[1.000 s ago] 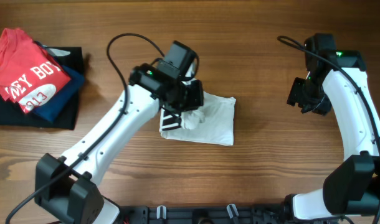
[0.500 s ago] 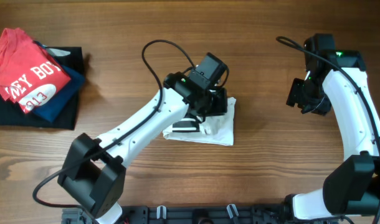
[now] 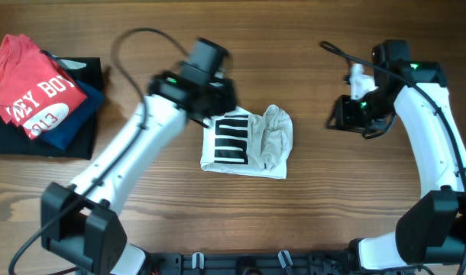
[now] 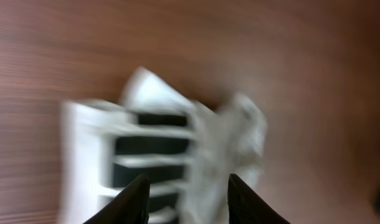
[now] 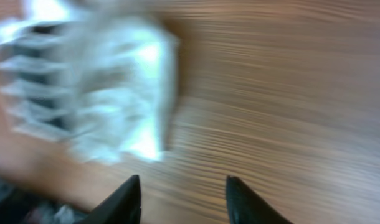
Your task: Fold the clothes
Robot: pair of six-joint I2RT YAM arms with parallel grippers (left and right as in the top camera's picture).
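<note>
Counting one white T-shirt point(image 3: 248, 143) on the table point(image 3: 317, 221), bunched at the right side with its black stripes up, and two arms. Left end effector point(image 4: 187, 182) hovers over the shirt's upper-left edge, fingers parted and empty; right end effector point(image 5: 182, 182) hangs well to the right, likewise parted, holding nothing. One red shirt point(image 3: 34, 88) (atop a navy and black stack point(image 3: 69, 131)) reads "EY BOY" and "913".
</note>
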